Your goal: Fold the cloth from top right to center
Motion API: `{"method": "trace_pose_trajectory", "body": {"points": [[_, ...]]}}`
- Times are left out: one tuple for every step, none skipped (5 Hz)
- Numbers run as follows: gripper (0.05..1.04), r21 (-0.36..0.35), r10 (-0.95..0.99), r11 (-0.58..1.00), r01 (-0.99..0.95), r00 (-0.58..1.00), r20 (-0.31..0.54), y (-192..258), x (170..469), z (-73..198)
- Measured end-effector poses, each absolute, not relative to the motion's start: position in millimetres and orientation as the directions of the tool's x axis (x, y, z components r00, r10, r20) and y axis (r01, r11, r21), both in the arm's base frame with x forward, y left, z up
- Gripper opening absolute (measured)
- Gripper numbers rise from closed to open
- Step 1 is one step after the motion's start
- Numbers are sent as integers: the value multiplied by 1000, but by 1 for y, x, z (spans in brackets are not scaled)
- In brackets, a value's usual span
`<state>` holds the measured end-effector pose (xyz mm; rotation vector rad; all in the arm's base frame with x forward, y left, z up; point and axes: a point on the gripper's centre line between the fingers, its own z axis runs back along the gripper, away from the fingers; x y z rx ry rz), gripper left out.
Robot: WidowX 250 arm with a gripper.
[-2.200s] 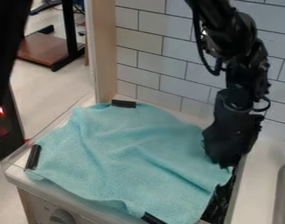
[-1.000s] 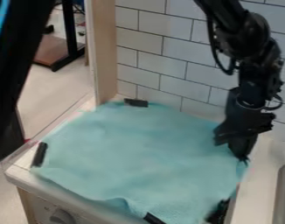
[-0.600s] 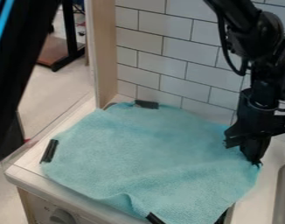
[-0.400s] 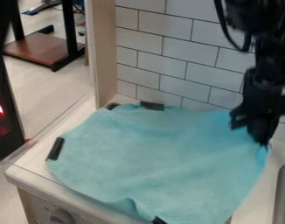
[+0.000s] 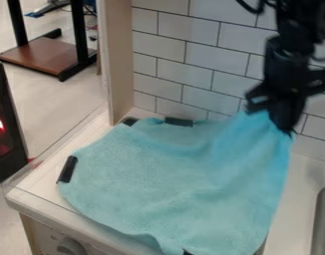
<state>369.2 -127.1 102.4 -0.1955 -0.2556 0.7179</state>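
Note:
The black gripper (image 5: 285,128) hangs at the right, in front of the tiled wall, shut on the upper right corner of the blue cloth (image 5: 168,179). That corner is lifted well above the counter, and slanting folds run down from it. The rest of the cloth lies spread over the stove top, its front edge reaching the stove's front rim.
Black clips or strips stand at the cloth's left edge (image 5: 68,169) and back edge (image 5: 179,121). A tiled wall (image 5: 185,60) rises behind, a wooden post (image 5: 118,64) stands at the back left, and a sink (image 5: 323,224) lies at the right.
The gripper has first moved right, then risen and come slightly back left, with the cloth's corner in it. The cloth has slid right, and its right side has lifted off the counter.

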Motion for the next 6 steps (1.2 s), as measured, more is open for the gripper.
{"method": "trace_pose_trajectory", "body": {"points": [[54,-202,687,726,-657,706,174,-103,363,101],[54,-157,718,696,-701,676,164,-81,357,90],[54,-118,749,660,-742,637,185,-56,349,89],[54,-62,758,642,-764,621,198,-38,339,75],[54,-76,783,614,-786,593,187,-11,332,53],[54,-79,801,597,-799,586,126,6,327,16]]}}
